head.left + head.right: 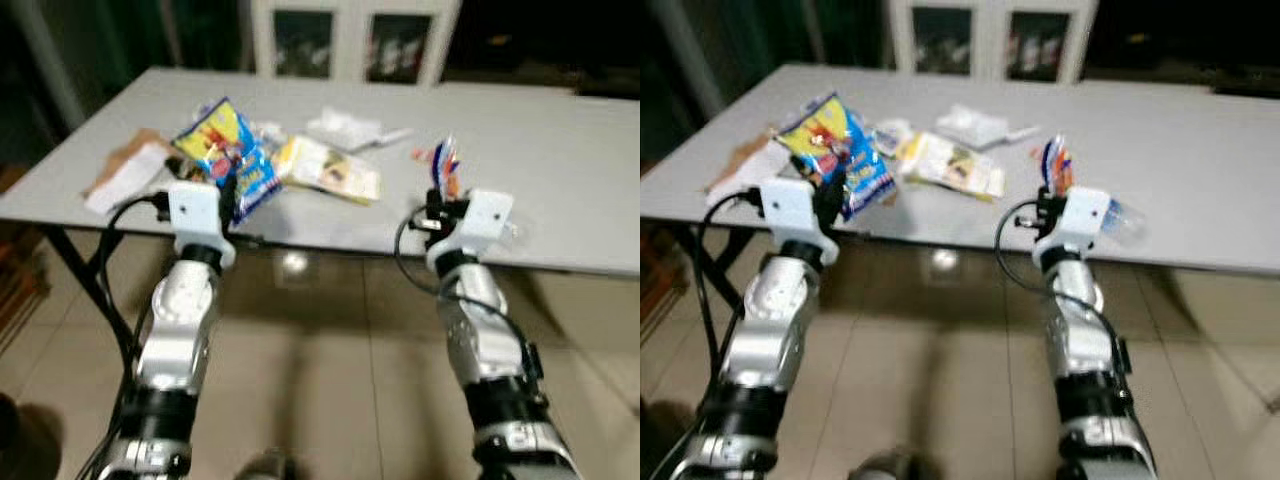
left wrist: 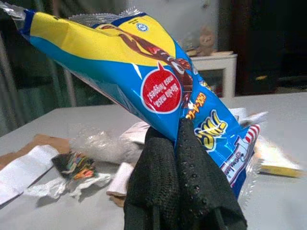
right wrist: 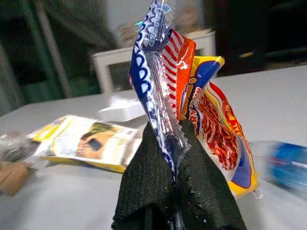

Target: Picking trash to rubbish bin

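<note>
Both raised — left claw [image 2: 178,158] pinching blue-yellow snack bag [image 2: 144,81], right claw [image 3: 173,163] pinching striped wrapper [image 3: 165,72].

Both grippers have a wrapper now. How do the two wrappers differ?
The blue and yellow snack bag in the left gripper is the larger, broad and fairly flat, with a red round label. The striped wrapper in the right gripper is smaller, narrow and crumpled, in red, white, blue and orange. Both are pinched between shut black fingers, standing up above the grey table.
</note>
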You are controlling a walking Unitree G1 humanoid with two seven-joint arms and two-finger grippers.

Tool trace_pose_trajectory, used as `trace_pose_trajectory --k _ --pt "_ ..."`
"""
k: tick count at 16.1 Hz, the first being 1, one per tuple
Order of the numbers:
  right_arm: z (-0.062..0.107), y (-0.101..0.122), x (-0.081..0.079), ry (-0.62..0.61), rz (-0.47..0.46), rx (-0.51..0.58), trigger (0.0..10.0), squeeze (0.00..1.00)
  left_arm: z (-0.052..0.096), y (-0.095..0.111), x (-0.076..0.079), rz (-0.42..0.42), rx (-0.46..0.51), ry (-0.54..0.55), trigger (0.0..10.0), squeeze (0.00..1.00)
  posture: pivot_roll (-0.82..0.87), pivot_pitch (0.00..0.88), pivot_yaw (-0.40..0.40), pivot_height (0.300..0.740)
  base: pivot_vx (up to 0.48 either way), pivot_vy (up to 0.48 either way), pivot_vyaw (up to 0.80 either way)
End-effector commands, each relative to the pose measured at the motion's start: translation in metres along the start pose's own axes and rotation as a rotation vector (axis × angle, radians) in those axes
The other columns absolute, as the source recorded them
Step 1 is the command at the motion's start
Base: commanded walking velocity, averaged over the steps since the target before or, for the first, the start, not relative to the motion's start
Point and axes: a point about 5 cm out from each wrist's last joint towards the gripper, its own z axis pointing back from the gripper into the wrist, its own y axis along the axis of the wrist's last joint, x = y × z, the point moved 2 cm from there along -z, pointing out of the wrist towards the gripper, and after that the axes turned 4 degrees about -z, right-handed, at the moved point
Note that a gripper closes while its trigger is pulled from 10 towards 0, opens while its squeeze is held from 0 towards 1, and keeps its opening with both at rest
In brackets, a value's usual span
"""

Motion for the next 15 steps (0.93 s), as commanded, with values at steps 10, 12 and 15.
trace_pose_trajectory --k 10,12,15 --pt "-0.001 0.001 -0.002 -0.002 0.0 -0.004 10.0 0.0 -0.001 0.002 -0.001 0.0 -0.002 0.0 10.0 0.0 0.05 0.023 -0.007 0.74 -0.332 0.0 0.0" --pt "0.001 -0.003 -0.001 0.001 0.007 -0.019 10.0 0.0 -0.001 -0.003 -0.002 -0.003 -0.03 0.007 10.0 0.0 0.05 0.025 -0.011 0.74 0.0 0.0 0.4" --pt "0.002 -0.008 0.0 0.001 0.014 -0.041 10.0 0.0 0.001 -0.01 -0.002 -0.001 -0.053 0.007 10.0 0.0 0.06 0.026 -0.013 0.74 0.0 0.0 0.8"
